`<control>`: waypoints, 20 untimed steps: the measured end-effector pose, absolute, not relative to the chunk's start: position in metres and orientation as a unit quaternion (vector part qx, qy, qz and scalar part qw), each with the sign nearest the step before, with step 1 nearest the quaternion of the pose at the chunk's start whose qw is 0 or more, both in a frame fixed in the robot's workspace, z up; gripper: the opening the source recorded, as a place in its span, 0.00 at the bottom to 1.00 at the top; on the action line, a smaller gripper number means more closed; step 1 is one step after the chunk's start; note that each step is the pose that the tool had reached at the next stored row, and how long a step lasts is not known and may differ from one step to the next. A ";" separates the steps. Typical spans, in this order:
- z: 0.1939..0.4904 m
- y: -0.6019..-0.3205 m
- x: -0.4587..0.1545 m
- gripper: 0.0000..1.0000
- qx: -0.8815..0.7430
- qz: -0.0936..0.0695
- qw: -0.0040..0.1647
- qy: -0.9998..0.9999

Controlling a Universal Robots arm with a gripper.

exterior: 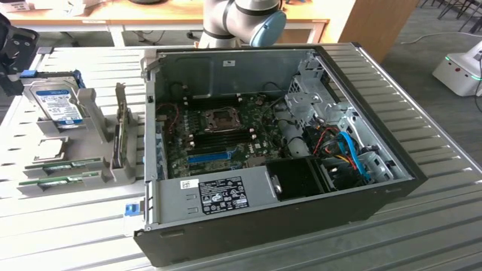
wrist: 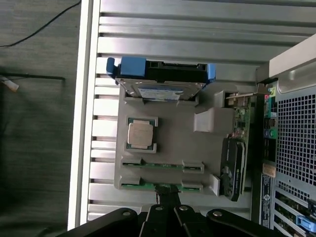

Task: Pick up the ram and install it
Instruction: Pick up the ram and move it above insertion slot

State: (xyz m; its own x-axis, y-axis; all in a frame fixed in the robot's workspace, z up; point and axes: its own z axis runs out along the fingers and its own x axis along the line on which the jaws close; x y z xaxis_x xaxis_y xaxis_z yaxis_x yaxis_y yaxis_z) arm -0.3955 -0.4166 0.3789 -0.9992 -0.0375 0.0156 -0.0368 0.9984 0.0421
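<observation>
Two ram sticks, thin green boards, lie side by side in slots of a grey holder point(wrist: 173, 133) on the table. In the wrist view they are one stick point(wrist: 163, 165) and a second stick point(wrist: 148, 185) at the holder's edge. The exterior view has them at its left, one point(exterior: 68, 165) and the other point(exterior: 58, 180). My gripper point(wrist: 167, 196) is shut with nothing in it, its tips in line with the edge stick but well above the holder. In the exterior view the gripper point(exterior: 9, 84) hangs at the far left, above the hard drive.
The holder also carries a silver hard drive point(wrist: 160, 86), a CPU chip point(wrist: 140, 134) and an upright card point(wrist: 234, 163). The open computer case point(exterior: 376, 186) lies at the centre with its motherboard point(exterior: 226, 132) exposed. The table edge point(wrist: 84, 123) runs close beside the holder.
</observation>
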 end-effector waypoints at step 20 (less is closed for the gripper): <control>0.378 -0.417 -0.395 0.11 0.124 -0.020 0.010 -0.992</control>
State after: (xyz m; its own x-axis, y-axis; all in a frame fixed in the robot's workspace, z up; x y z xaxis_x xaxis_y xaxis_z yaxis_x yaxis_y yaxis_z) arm -0.3955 -0.4166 0.3785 -0.9688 -0.2473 0.0156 -0.2465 0.9682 0.0421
